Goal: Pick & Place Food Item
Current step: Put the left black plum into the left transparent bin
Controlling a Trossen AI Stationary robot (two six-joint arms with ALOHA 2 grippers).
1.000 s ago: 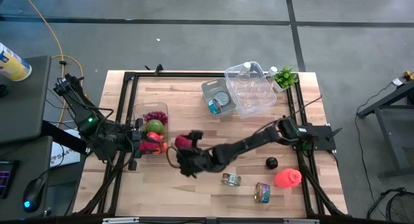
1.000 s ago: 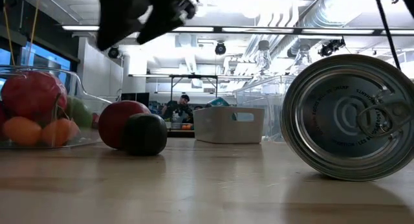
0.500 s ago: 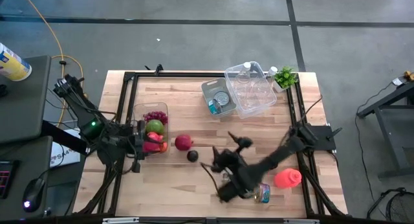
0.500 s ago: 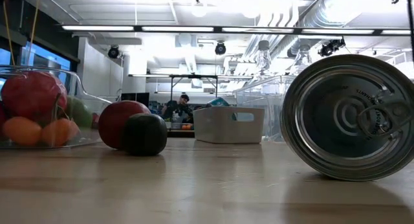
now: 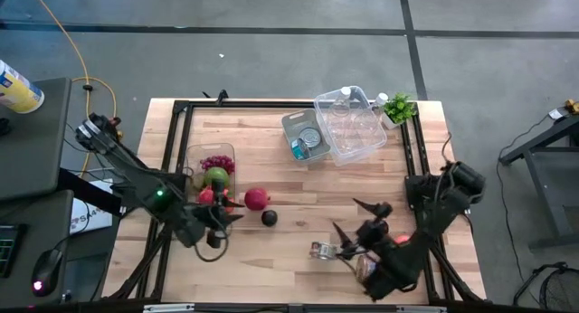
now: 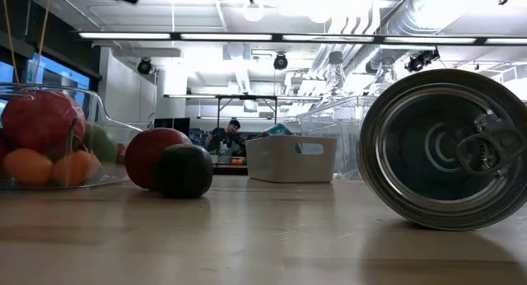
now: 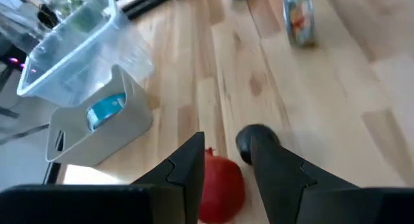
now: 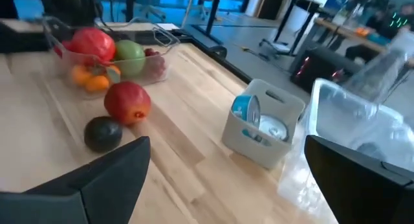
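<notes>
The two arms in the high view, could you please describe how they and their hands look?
Both arms are dark, jointed links. The left arm carries a small green light and a looping black cable near its hand. The right hand ends in two dark, tapered fingers, broad and flat in its wrist view.

1. A round red pomegranate (image 5: pixel 256 199) is lying on the wooden tabletop just beside the clear fruit bowl.
2. A small dark avocado (image 5: pixel 269 218) is sitting close to it, toward the table's front edge.
</notes>
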